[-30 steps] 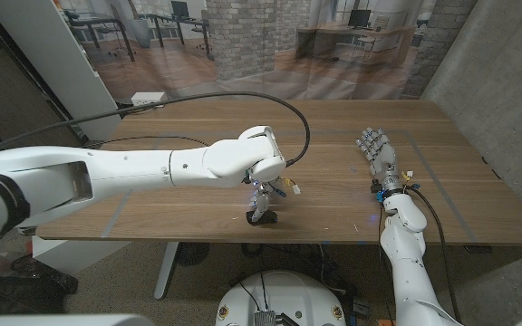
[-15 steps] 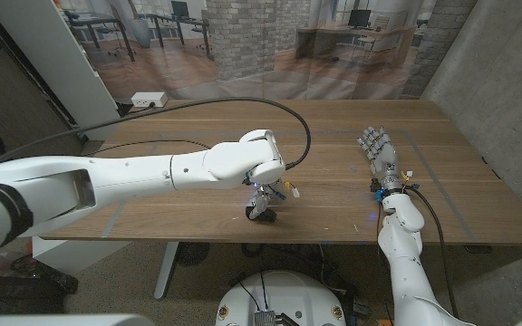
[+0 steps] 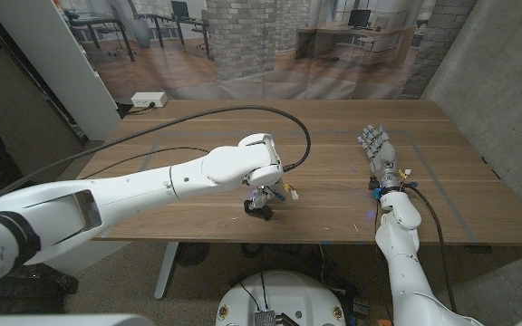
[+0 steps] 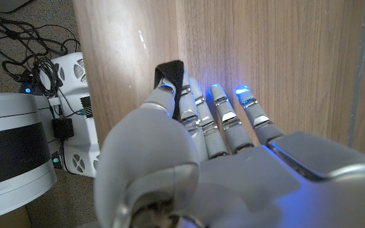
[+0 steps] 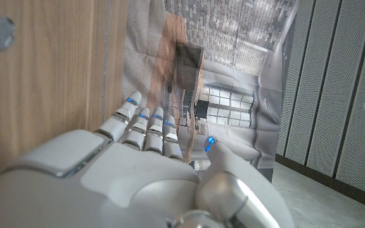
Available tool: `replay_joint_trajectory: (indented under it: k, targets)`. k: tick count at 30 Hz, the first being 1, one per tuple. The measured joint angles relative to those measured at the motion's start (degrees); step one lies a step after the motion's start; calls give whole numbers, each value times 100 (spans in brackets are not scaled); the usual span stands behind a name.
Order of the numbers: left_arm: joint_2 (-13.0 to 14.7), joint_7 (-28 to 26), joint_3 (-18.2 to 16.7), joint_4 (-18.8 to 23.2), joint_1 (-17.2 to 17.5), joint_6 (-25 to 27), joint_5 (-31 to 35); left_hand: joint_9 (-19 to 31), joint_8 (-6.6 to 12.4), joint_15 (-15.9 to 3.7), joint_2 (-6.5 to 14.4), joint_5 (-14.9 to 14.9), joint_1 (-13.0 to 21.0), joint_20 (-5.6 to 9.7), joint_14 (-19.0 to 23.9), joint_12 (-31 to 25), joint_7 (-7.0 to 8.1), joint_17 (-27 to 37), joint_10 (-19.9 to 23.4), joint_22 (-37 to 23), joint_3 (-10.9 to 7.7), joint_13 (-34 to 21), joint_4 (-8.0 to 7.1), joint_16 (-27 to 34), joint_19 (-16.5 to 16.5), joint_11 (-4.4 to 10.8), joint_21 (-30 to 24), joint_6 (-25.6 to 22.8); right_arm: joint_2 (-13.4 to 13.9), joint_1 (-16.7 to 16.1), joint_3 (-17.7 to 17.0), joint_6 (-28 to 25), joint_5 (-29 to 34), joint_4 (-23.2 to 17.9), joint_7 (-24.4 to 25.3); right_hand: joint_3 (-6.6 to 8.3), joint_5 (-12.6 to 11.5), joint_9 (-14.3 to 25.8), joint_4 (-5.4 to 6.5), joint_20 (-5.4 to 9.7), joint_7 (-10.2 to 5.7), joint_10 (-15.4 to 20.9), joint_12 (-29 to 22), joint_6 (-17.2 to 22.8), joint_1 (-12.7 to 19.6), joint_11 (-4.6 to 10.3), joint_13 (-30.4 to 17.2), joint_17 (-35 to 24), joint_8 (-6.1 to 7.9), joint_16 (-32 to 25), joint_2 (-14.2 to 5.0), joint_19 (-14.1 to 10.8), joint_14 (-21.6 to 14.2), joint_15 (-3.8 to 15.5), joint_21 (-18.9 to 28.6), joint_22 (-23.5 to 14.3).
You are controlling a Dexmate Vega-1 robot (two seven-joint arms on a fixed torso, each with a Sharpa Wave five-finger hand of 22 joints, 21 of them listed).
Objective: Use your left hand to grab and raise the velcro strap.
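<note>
1. The left hand (image 3: 263,186) hangs fingers-down over the near middle of the worktop (image 3: 198,136). It pinches the velcro strap (image 3: 259,207), one dark strip, between thumb and fingers (image 4: 224,120).
2. In the left wrist view the strap (image 4: 172,75) shows as a black tip sticking out past the thumb, against the wood close to the worktop's near edge. The rest of it is hidden by the hand (image 4: 208,152).
3. In the head view the strap's visible part is a small dark lump at or just above the wood; whether it touches I cannot tell. Its long axis runs roughly level, left to right across the fingertips.
4. One black cable (image 3: 243,113) arcs from the left wrist across the worktop's far side.
5. One white box (image 3: 147,99) lies at the far left corner.
6. The right hand (image 3: 379,149) lies well apart on the right side, released, fingers stretched out and pointing away from the robot, holding nothing. The right wrist view shows those fingers (image 5: 146,130) straight beside the wood.
</note>
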State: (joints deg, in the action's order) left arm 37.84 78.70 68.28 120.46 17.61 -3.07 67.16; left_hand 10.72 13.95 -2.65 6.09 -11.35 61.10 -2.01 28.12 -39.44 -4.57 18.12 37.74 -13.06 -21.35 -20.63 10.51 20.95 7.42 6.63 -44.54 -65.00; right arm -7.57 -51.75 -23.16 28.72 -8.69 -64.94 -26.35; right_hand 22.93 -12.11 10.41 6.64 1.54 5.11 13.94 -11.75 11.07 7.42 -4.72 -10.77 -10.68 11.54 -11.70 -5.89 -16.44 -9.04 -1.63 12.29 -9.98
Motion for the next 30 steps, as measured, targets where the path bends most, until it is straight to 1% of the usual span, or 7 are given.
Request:
replay_joint_trajectory:
  k: [1,2,10,12,13,22,30]
  targets:
    - [0,-11,0,0,0,-104,60,2,13,-2,18,5,25,6,36,-24,-13,13,14,-12,-9,0,9,25,37,13,-26,-13,5,7,6,4,9,9,13,0,0,0,0,0,0,0,0,0,0,0,0,0,0,0,0,0,0,0,0,0]
    - [-94,-40,-342,-15,297,-313,187,4,20,-13,12,6,68,15,47,-54,-34,32,56,-15,-16,0,15,48,46,14,-56,-34,9,12,11,5,13,14,20,-4,0,0,-4,0,0,0,0,0,0,0,0,0,0,0,0,0,0,0,0,0]
    - [-465,-181,-1486,-32,1226,-1153,710,44,52,-13,19,45,206,36,106,-128,-85,118,132,-15,-39,-25,-8,135,67,12,-136,-85,33,32,46,16,51,40,78,-17,0,0,-17,0,0,0,0,0,-31,0,0,0,0,0,31,1,1,0,0,0]
    - [-465,-229,-1486,-32,1226,-1330,828,44,52,-14,19,45,205,57,106,-128,-85,144,132,-35,-39,-26,-8,135,88,12,-167,-85,39,36,51,16,51,45,78,-17,0,0,-17,0,0,0,0,0,-31,0,0,0,0,0,31,1,1,0,0,0]
    - [-630,-256,-1875,-30,1540,-1432,899,44,52,0,19,45,205,57,120,-128,-87,144,132,-41,-39,-26,-8,135,88,12,-182,-87,42,39,55,25,60,48,89,-17,0,0,-16,0,0,0,0,0,-31,0,0,0,0,0,31,1,1,0,0,0]
    - [-946,-556,-2554,43,2079,-1998,1377,52,51,-9,20,61,206,57,174,-170,-136,197,165,-41,-13,-53,-33,177,87,-18,-234,-136,60,43,86,45,80,54,125,-16,0,0,-16,-1,0,-1,0,-1,-31,1,0,0,0,0,31,1,1,0,0,0]
    - [-1071,-977,-2866,151,2343,-2216,1721,70,43,4,4,62,252,57,269,-218,-187,197,196,-41,-13,-78,-33,221,146,-49,-301,-187,71,42,103,48,92,53,136,-16,0,0,-16,-1,0,-1,0,-1,-30,1,0,0,0,0,30,1,2,0,0,0]
